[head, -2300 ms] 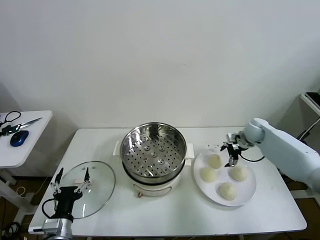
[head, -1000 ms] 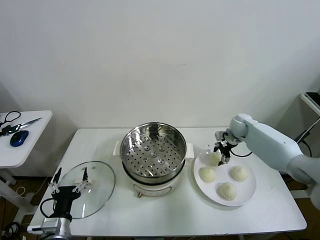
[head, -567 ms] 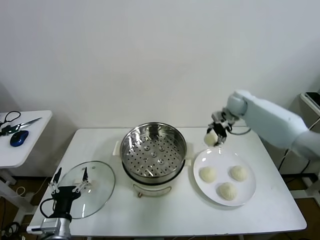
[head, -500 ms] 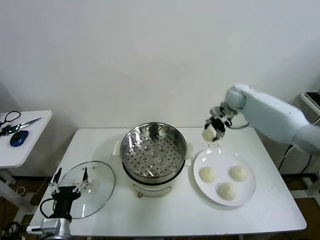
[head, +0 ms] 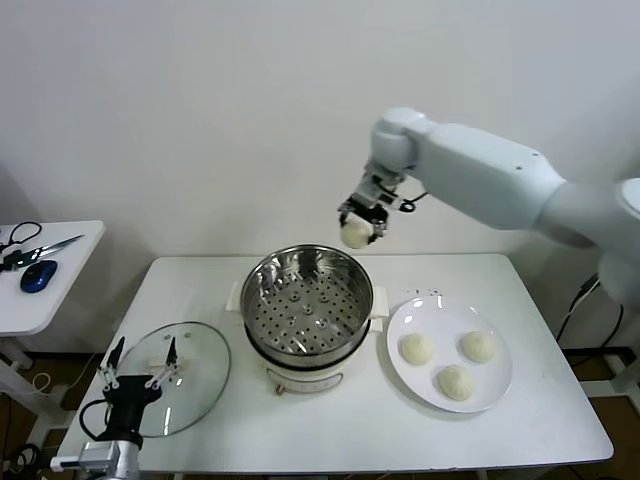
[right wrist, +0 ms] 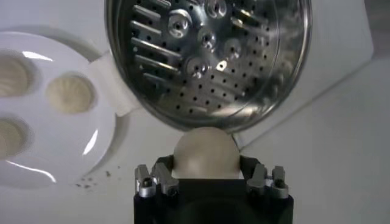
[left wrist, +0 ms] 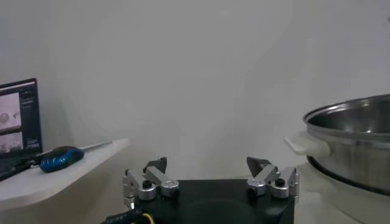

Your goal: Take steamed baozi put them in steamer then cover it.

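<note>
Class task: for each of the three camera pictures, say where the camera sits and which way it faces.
Head: high, looking down at table; both arms show.
Left wrist: low, facing level past open left hand toward back wall.
Right wrist: above, looking down past right hand holding baozi.
All views share the steamer.

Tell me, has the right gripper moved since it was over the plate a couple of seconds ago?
Yes. The right gripper, holding a baozi, has risen and swung leftward from the plate to above the steamer's back rim.

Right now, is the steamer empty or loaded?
Empty: the steamer's perforated tray is bare; the right pincer holds one baozi above its rim.
</note>
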Available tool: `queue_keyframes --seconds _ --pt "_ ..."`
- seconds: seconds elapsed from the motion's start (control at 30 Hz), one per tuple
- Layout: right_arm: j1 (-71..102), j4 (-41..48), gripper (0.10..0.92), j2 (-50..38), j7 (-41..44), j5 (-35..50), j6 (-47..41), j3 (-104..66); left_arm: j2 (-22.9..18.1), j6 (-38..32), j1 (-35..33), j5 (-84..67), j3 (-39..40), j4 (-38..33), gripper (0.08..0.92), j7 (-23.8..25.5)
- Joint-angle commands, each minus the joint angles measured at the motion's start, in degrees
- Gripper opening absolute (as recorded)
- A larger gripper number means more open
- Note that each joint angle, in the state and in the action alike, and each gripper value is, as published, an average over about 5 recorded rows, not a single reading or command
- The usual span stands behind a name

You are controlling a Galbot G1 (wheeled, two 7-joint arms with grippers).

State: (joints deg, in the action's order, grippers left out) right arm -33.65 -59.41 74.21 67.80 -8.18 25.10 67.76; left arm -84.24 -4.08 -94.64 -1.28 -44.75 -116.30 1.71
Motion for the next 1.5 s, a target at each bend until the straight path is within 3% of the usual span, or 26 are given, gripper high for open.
queue_keyframes --seconds 0.03,0.4,0.93,1.1,1.3,1.5 --pt "3.5 -0.6 0.704 7.5 -1.4 -10.1 6.8 -0.2 0.1 0.0 -0.2 0.1 0.2 -0.3 0.823 0.2" --pt "10.3 4.9 0.704 11.1 -3.5 -20.2 10.5 -2.3 1.0 -0.1 -1.1 -0.4 -0.1 -0.1 0.823 0.4" --pt "12.8 7.8 0.735 11.6 -4.1 -19.5 10.8 -1.6 1.2 -0.8 -1.9 -1.1 -0.3 1.1 0.823 0.5" --pt "11.8 6.7 0.813 10.8 -4.6 -19.0 10.2 -1.5 1.1 -0.6 -1.5 -1.0 -0.1 1.1 0.823 0.4" --pt "8.8 1.8 0.823 6.9 -4.2 -16.8 10.6 -3.1 1.1 -0.4 -1.7 -0.7 -0.1 0.6 0.823 0.2" --pt "-1.1 -8.7 0.823 -3.7 -13.2 -4.9 3.2 3.6 1.3 -0.2 -2.3 -0.8 -0.1 -0.3 0.823 0.2"
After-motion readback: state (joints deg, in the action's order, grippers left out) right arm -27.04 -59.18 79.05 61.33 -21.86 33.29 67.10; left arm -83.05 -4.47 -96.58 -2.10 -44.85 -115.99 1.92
